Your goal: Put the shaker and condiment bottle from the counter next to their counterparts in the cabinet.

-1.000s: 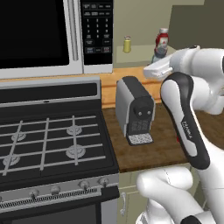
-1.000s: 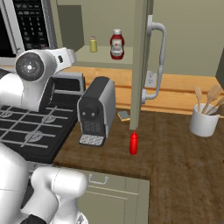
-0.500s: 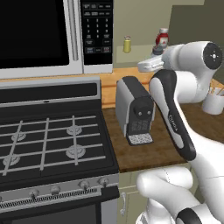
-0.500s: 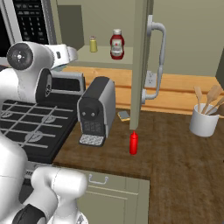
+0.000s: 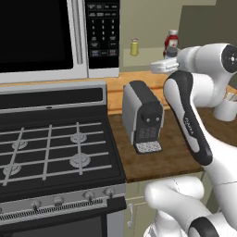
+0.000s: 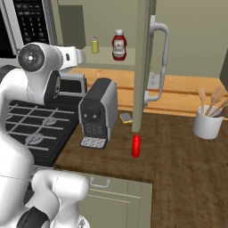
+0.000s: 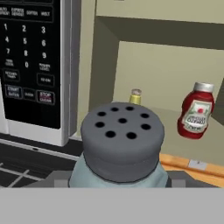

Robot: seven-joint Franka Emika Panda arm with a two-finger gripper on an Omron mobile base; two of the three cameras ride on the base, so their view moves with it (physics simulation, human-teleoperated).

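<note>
The arm had swung toward the cabinet (image 6: 142, 58); the gripper (image 7: 120, 183) held the shaker (image 7: 121, 144), nearing the yellow shaker (image 7: 135, 96).

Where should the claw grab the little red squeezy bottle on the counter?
Probably around its straight middle body, coming in from the side. The red squeeze bottle stands upright on the wooden counter, and its pointed top looks too thin and slopey to pinch well. The open cabinet door hangs right above it, so a sideways reach from the front likely fits better than dropping down from overhead.
</note>
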